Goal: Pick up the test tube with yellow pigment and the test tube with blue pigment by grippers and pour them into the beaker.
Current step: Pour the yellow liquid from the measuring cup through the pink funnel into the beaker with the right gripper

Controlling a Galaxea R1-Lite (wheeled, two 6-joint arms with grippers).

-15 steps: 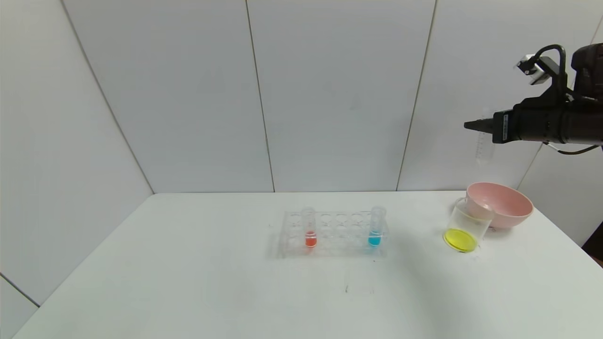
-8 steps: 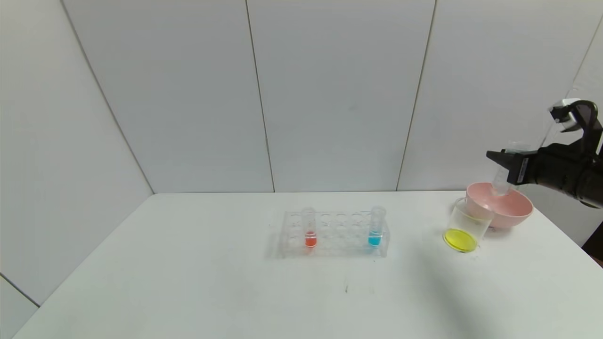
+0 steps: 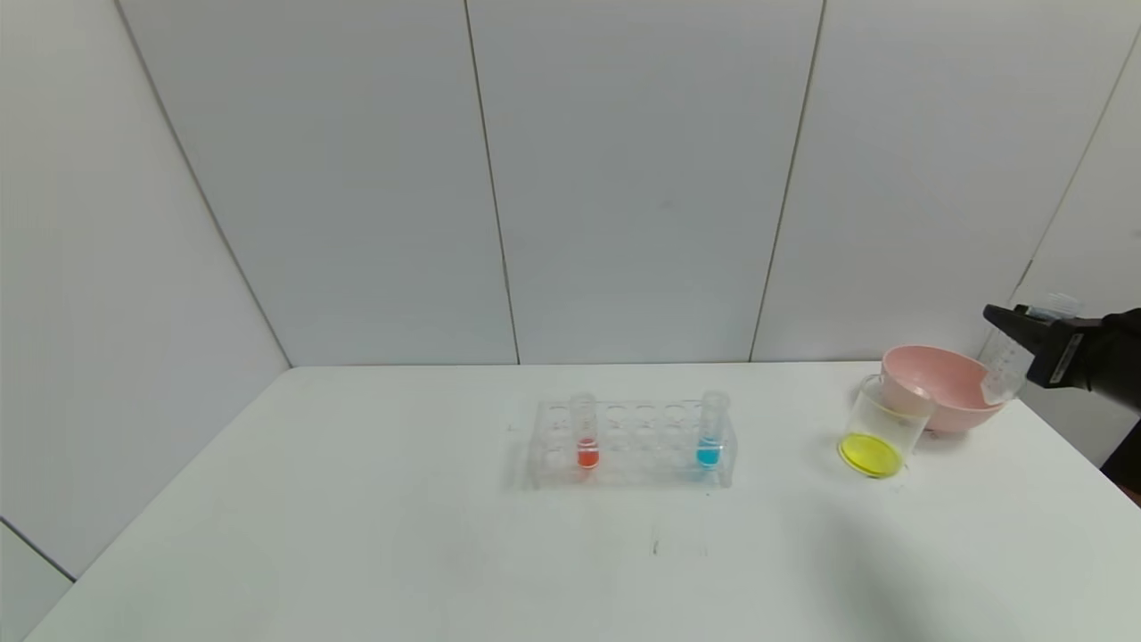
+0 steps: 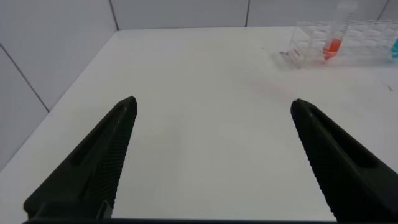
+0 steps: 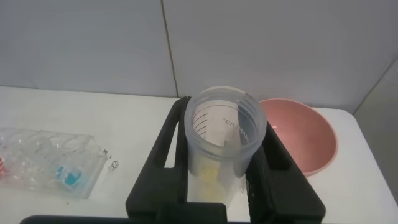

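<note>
My right gripper [image 3: 1005, 323] is shut on the test tube with yellow pigment [image 3: 1005, 367], a clear tube held near upright just above the right rim of the pink bowl. In the right wrist view the tube [image 5: 225, 134] sits between the black fingers [image 5: 166, 140], with only a faint yellow trace low inside. The beaker [image 3: 878, 432] stands left of the bowl with yellow liquid at its bottom. The test tube with blue pigment [image 3: 710, 435] stands in the right end of the clear rack [image 3: 633, 446]. My left gripper [image 4: 212, 102] is open over bare table, out of the head view.
A pink bowl [image 3: 945, 385] touches the beaker at the table's back right. An orange-red tube [image 3: 586, 437] stands in the rack's left part. The rack [image 5: 43, 162] and bowl [image 5: 305, 140] also show in the right wrist view. White walls close the back and left.
My right gripper has come down and moved right with the tube, from high above the beaker to beside the bowl's right rim. Nothing else moved.
</note>
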